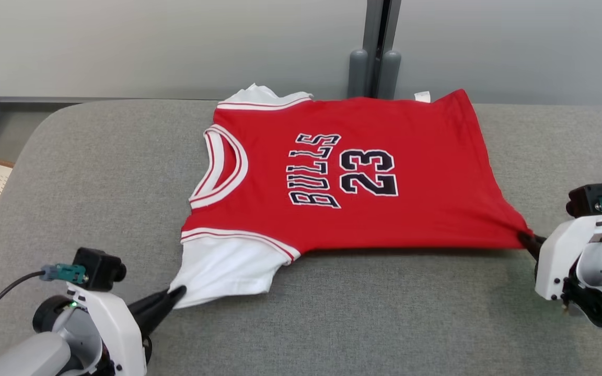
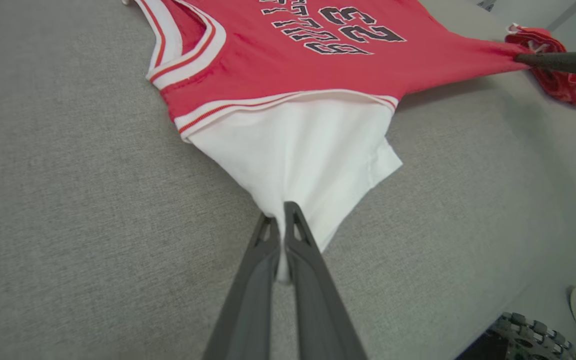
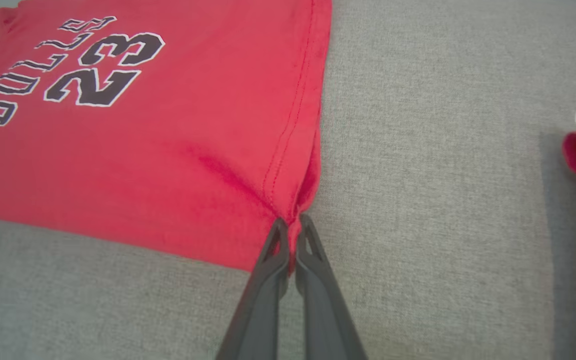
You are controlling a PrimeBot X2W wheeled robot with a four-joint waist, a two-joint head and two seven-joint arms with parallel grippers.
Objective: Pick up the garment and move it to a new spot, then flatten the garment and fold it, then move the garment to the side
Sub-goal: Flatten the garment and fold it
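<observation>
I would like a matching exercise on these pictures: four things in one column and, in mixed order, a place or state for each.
Column one:
1. left gripper
2. right gripper
3. number 23
4. crumpled red cloth

Column two:
a. printed in black on the red chest of the jersey
b. shut on the red hem corner of the jersey
c. lying on the grey surface, apart from the jersey
d. shut on the white sleeve of the jersey

Pairs: 1-d, 2-b, 3-a, 4-c
</observation>
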